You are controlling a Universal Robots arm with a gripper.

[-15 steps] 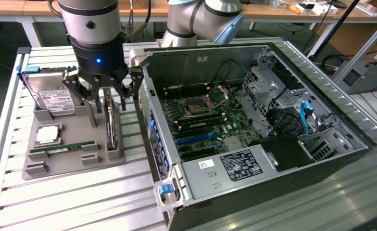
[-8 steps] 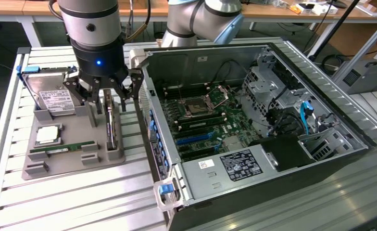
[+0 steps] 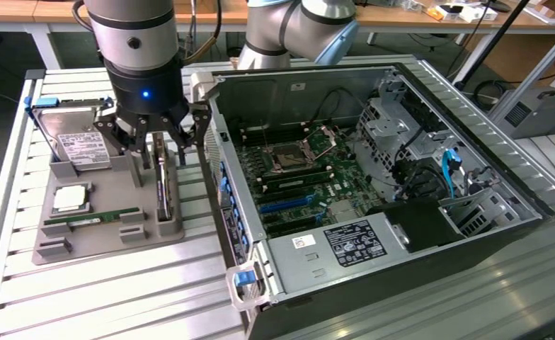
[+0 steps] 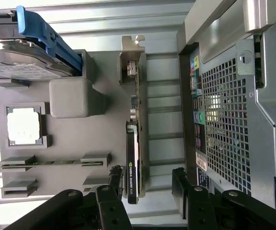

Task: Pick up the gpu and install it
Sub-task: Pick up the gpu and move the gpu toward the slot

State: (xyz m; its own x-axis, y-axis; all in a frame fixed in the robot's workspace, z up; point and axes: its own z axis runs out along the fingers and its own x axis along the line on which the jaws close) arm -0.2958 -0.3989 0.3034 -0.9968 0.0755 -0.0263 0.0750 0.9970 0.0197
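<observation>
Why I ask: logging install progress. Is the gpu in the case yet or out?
Out. The gpu stands on edge in the grey tray beside the computer case; the open tool hangs over it.

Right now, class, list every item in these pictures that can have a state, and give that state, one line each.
gripper: open, jaws either side of the gpu, not closed on it.
gpu: standing on edge in the gray holder, not installed.
computer case: side open, motherboard exposed.
hard drive: resting in the holder.
memory stick: seated in its holder slot.
processor chip: flat in its recess.
</observation>
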